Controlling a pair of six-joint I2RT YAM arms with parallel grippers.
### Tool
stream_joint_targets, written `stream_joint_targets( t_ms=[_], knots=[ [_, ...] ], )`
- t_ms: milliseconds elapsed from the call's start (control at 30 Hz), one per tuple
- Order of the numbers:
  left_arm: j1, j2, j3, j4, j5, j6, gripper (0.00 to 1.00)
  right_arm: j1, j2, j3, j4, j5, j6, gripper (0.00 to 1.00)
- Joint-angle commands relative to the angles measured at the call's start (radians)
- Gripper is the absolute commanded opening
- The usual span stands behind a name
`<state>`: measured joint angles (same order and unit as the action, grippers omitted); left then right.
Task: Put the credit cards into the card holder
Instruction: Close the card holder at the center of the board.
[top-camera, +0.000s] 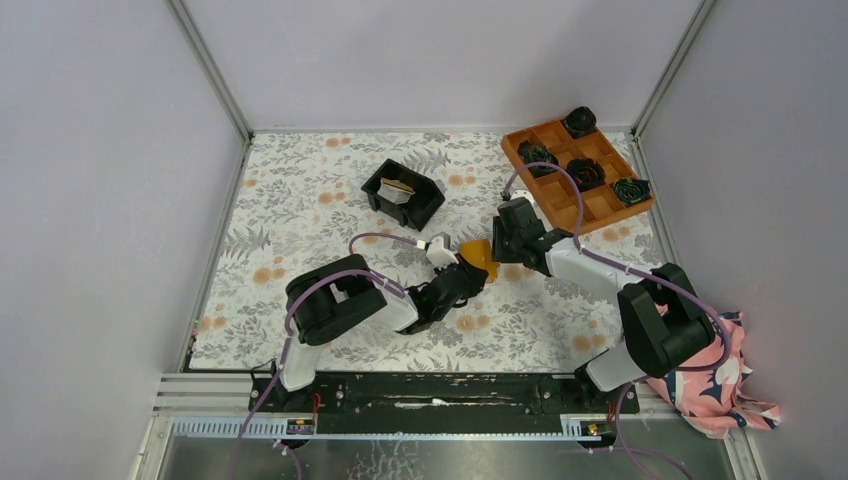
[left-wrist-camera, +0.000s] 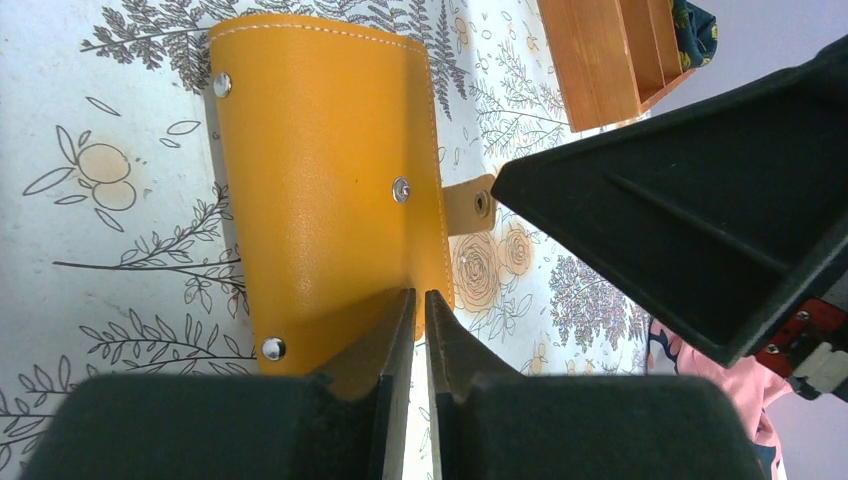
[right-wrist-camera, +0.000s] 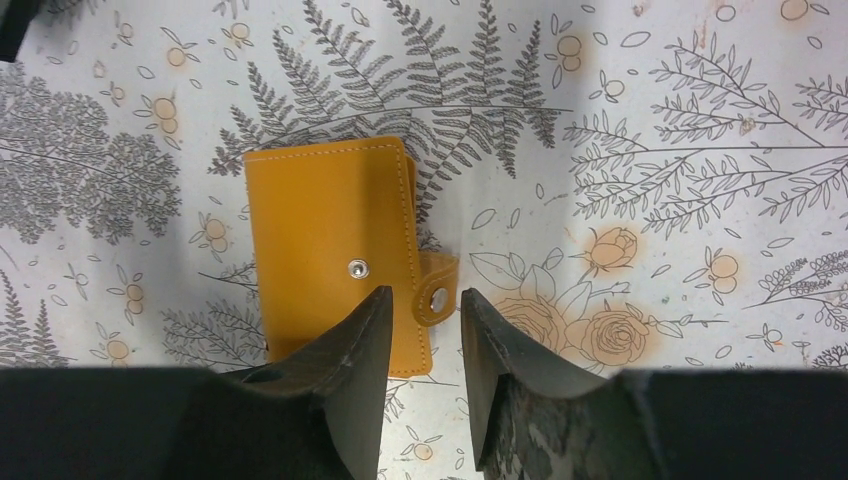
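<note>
The card holder (top-camera: 478, 257) lies closed on the floral table, orange-tan side up, between the two grippers. Its snap strap (right-wrist-camera: 437, 297) sticks out unfastened to the right. My left gripper (left-wrist-camera: 420, 293) has its jaws almost together, with only a thin slit showing table. Its tips sit at the card holder's (left-wrist-camera: 320, 180) near edge; whether they touch it I cannot tell. My right gripper (right-wrist-camera: 425, 292) is open just above the card holder (right-wrist-camera: 320, 230), one fingertip on either side of the strap's snap. Pale credit cards (top-camera: 397, 190) stand in the black bin (top-camera: 430, 195) behind.
An orange compartment tray (top-camera: 520, 150) holding dark rosettes (top-camera: 585, 172) stands at the back right. A pink flowered cloth (top-camera: 715, 385) lies off the table's right front corner. In the left wrist view the right gripper's black body (left-wrist-camera: 700, 220) looms close on the right.
</note>
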<state>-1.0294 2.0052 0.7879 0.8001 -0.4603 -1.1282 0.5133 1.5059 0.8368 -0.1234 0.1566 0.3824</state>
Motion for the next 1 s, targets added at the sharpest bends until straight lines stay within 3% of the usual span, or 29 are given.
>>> stream_joint_targets(
  t_ms=[0, 700, 967],
  knots=[
    [0.014, 0.054, -0.022, -0.092, -0.011, 0.015, 0.15, 0.017, -0.041, 0.049, 0.005, 0.019, -0.016, 0.39],
    [0.016, 0.059, -0.024, -0.086, -0.008, 0.005, 0.15, 0.021, 0.054, 0.06, 0.009, 0.011, -0.016, 0.35],
    [0.016, 0.06, -0.025, -0.084, -0.008, 0.004, 0.15, 0.022, 0.053, 0.06, 0.012, 0.015, -0.017, 0.24]
  ],
)
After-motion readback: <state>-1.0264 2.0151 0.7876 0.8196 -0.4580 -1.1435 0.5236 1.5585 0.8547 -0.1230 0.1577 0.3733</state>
